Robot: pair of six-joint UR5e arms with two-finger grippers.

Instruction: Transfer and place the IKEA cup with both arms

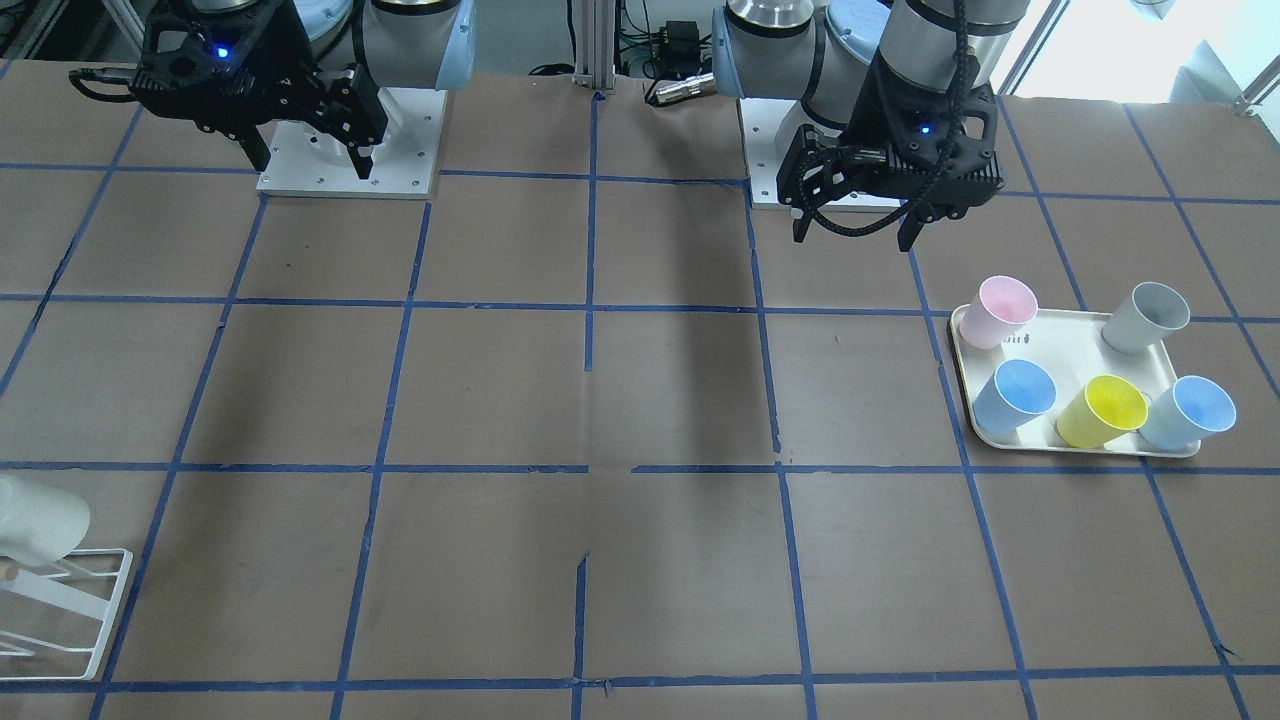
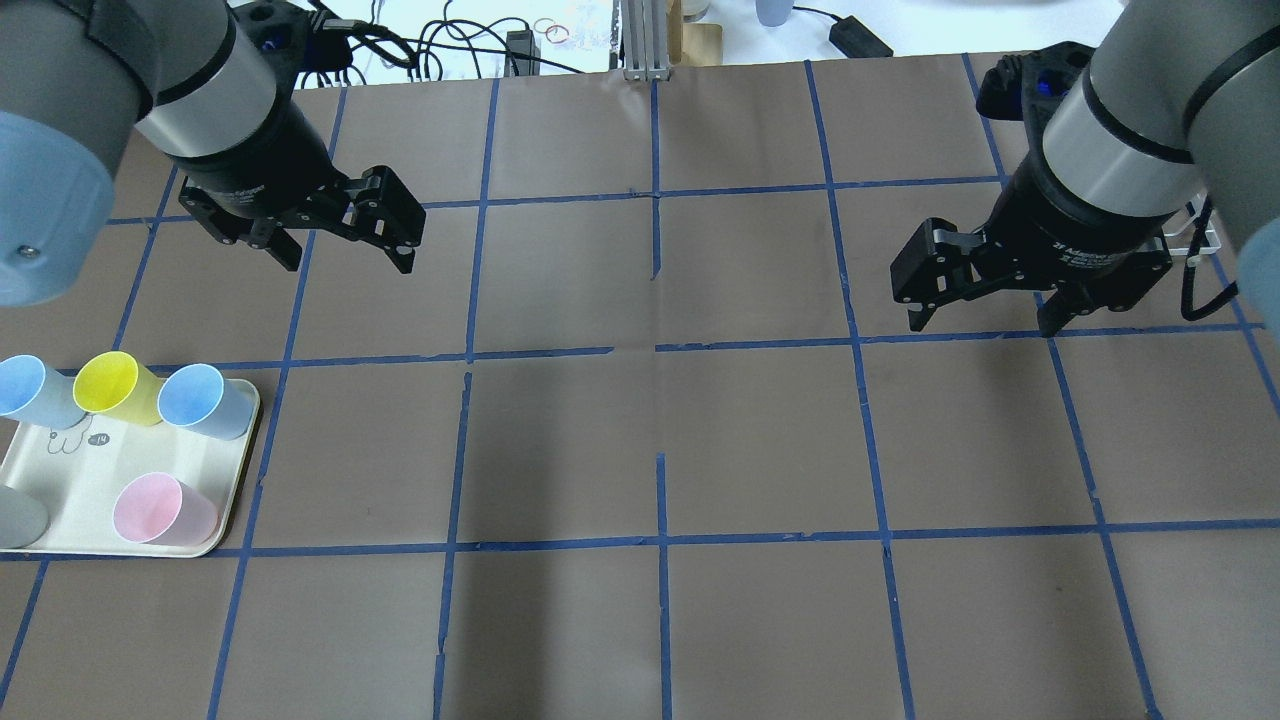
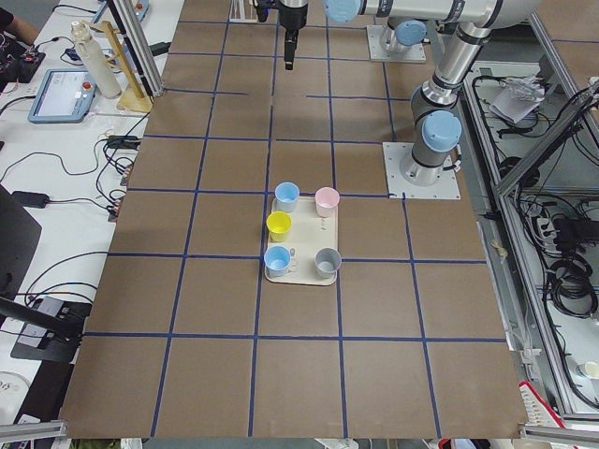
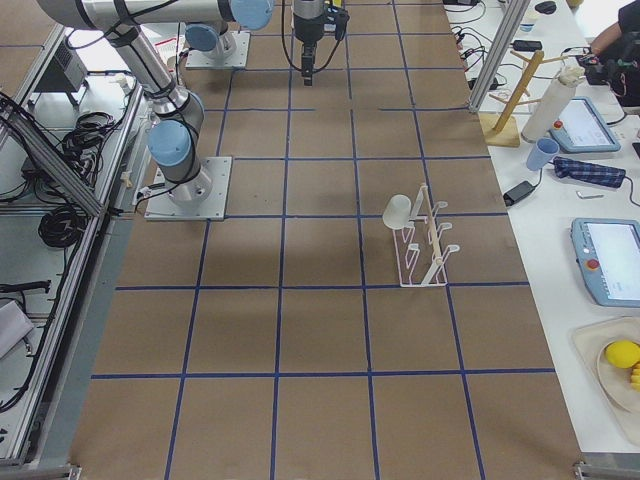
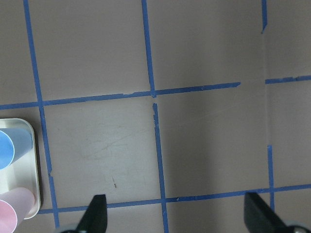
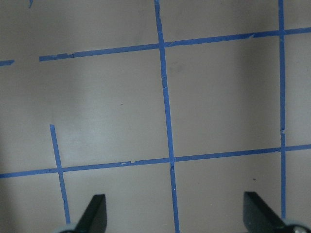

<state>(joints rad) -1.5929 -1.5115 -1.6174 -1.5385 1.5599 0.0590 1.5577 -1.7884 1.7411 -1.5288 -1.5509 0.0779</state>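
The off-white IKEA cup (image 1: 40, 520) sits tilted on a peg of a white wire rack (image 1: 75, 610) at the table edge on my right side; it also shows in the exterior right view (image 4: 398, 210). My left gripper (image 2: 345, 258) is open and empty, hovering above the table to the right of the tray of cups. It also shows in the front view (image 1: 855, 238). My right gripper (image 2: 982, 325) is open and empty above bare table, well short of the rack. It also shows in the front view (image 1: 312, 165).
A cream tray (image 1: 1060, 345) on my left side holds a pink cup (image 1: 1000, 310), a grey cup (image 1: 1148, 316), a yellow cup (image 1: 1103, 410) and two blue cups (image 1: 1015, 393). The tray's corner (image 5: 31, 133) shows in the left wrist view. Blue tape lines grid the brown table.
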